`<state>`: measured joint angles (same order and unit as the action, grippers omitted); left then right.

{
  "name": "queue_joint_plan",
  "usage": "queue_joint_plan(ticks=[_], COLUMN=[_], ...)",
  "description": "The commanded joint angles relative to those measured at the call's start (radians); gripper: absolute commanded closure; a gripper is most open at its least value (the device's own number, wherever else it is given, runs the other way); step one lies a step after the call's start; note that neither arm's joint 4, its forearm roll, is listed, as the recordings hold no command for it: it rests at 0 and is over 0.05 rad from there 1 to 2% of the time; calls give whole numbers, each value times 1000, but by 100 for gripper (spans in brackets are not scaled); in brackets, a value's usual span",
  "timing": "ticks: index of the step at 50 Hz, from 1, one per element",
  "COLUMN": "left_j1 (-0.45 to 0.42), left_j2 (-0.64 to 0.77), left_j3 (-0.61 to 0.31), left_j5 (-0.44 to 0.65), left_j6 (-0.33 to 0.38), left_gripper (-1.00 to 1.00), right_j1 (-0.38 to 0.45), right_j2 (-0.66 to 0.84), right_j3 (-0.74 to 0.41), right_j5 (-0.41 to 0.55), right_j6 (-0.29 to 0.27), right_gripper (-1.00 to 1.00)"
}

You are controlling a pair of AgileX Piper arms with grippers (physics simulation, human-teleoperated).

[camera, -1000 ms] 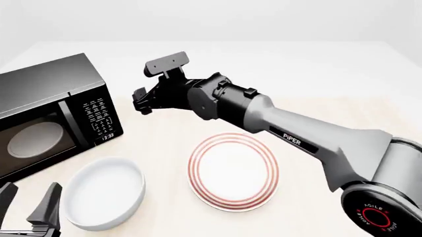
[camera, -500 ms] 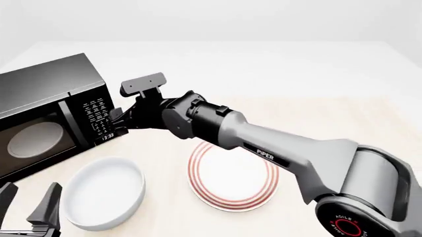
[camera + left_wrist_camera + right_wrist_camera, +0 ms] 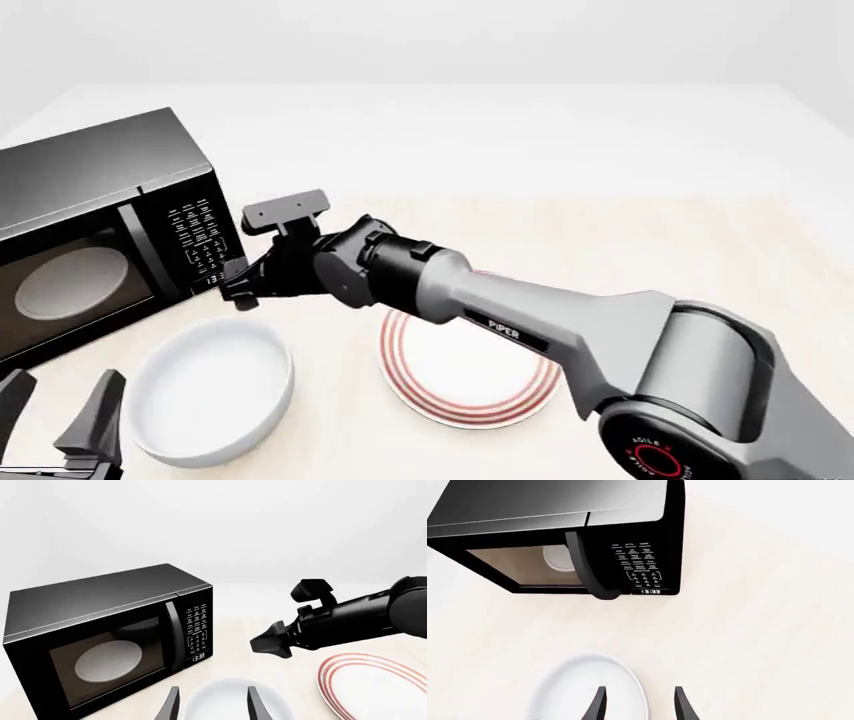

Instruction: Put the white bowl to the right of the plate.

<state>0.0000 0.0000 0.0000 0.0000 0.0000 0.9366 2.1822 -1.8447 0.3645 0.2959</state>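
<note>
The white bowl sits at the front left of the table, plain and deep. The plate with red rings lies just to its right, partly under my right arm. My right gripper is open and empty, hovering above the bowl's far rim near the microwave's front corner. In the right wrist view the bowl lies below the open gripper. My left gripper is open and empty at the bowl's near left. The left wrist view shows the bowl, the plate and the right gripper.
A black microwave with a closed door stands at the left, just behind the bowl; it also shows in the left wrist view and the right wrist view. My right arm crosses over the plate.
My right arm has swung left and down, bringing its gripper from above the table's middle to over the bowl's far rim by the microwave. The left gripper, bowl and plate have not moved.
</note>
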Motion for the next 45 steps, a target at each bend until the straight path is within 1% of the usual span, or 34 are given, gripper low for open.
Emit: queue_joint_plan(ticks=[1,11,15,16,45], left_j1=[0,0,0,0,0], left_j2=[0,0,0,0,0], left_j3=[0,0,0,0,0], left_j5=[0,0,0,0,0], left_j6=[0,0,0,0,0], left_gripper=[-100,-100,-100,-100,-100], right_j1=[14,22,19,21,15], right_j2=[40,67,68,62,43], right_j3=[-5,-13,-3,73,172], right_j5=[13,14,-3,-98,-204], right_j6=[41,63,73,118,151], right_gripper=[-100,-100,-100,-100,-100])
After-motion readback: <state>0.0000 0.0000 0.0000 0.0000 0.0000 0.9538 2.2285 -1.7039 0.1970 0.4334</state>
